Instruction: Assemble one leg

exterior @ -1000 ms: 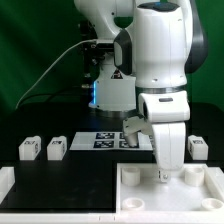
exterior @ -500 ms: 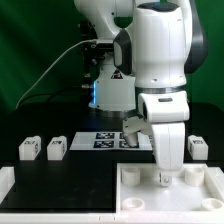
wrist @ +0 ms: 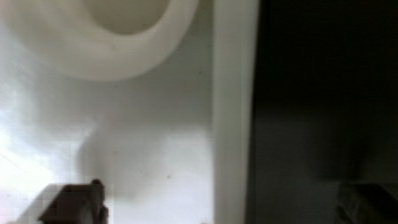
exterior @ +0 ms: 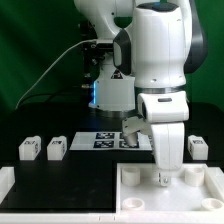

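Three legs show in the exterior view as small white blocky posts with tags: two (exterior: 28,149) (exterior: 56,148) at the exterior view's left and one (exterior: 197,147) at its right, all standing on the black table. My gripper (exterior: 163,176) is low over the far rim of the wide white tray-like panel (exterior: 140,200), far from all three legs. In the wrist view my gripper (wrist: 217,205) is open, with one dark finger (wrist: 71,205) over the white panel (wrist: 143,140) and the other over the black table, and the rim runs between them. It holds nothing.
The marker board (exterior: 98,140) lies on the table behind the panel, partly hidden by my arm. A round raised socket (wrist: 125,30) in the panel shows in the wrist view. A white block (exterior: 6,180) sits at the exterior view's lower left edge.
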Robot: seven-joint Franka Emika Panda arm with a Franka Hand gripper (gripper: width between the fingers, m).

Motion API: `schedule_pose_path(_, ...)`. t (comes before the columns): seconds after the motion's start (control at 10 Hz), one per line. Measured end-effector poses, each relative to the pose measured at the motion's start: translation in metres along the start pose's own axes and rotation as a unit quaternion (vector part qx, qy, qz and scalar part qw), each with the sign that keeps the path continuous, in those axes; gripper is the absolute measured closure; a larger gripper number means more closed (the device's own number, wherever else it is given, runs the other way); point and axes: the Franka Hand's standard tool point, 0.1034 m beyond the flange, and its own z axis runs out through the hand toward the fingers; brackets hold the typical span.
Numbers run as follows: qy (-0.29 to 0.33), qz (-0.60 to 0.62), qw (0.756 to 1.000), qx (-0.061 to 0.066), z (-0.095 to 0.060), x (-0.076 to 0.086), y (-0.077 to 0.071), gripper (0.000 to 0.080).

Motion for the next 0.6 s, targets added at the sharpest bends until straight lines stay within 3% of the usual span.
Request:
schedule_pose_path(0.1, 0.000, 0.013, 1.000, -0.001, -0.002, 0.000, 0.001, 0.0151)
schedule_pose_path(0.2, -0.001, 0.051, 0.999, -0.010, -0.013, 0.000, 0.004, 0.0151)
schedule_pose_path(0.4, 0.003, 0.165, 0.986, -0.023, -0.033, 0.011, -0.003, 0.0151)
schedule_pose_path(0.6, 0.016, 0.342, 0.939, -0.026, -0.045, 0.037, -0.007, 0.0151)
